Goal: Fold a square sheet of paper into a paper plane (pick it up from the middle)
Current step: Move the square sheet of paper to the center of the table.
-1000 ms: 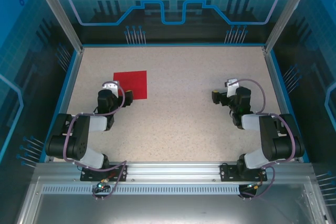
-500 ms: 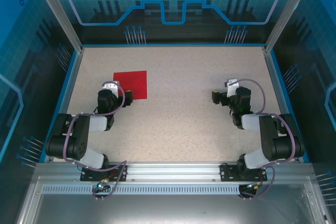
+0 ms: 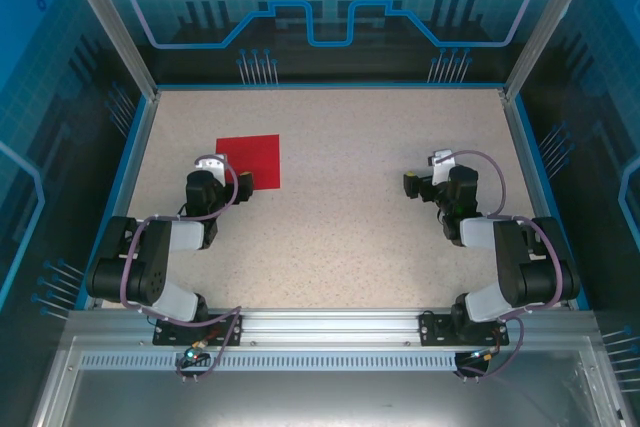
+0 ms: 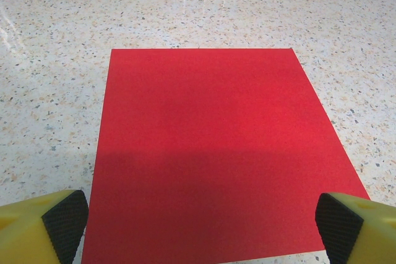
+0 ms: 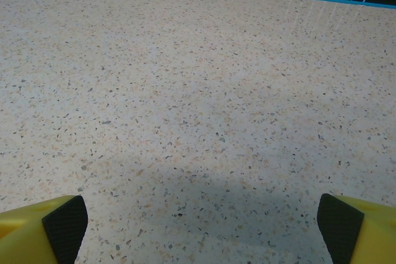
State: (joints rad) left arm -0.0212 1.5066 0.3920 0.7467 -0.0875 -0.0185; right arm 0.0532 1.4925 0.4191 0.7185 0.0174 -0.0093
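Black-and-grey left arm (image 3: 150, 259) and right arm (image 3: 522, 265), looped purplish cables (image 3: 236, 190), left hand (image 4: 201, 224) with yellow fingers (image 4: 21, 227), black ribbed pads (image 4: 63, 224)

I see a speckled beige table (image 3: 350, 207) with a blue rim (image 3: 330, 86) along its twelve o'clock edge. A bright red square sheet of paper (image 3: 249, 161) lies flat and unfolded on it, at about ten o'clock from the table's middle. My left wrist view shows the sheet (image 4: 216, 153) flush against the surface, its edges straight.
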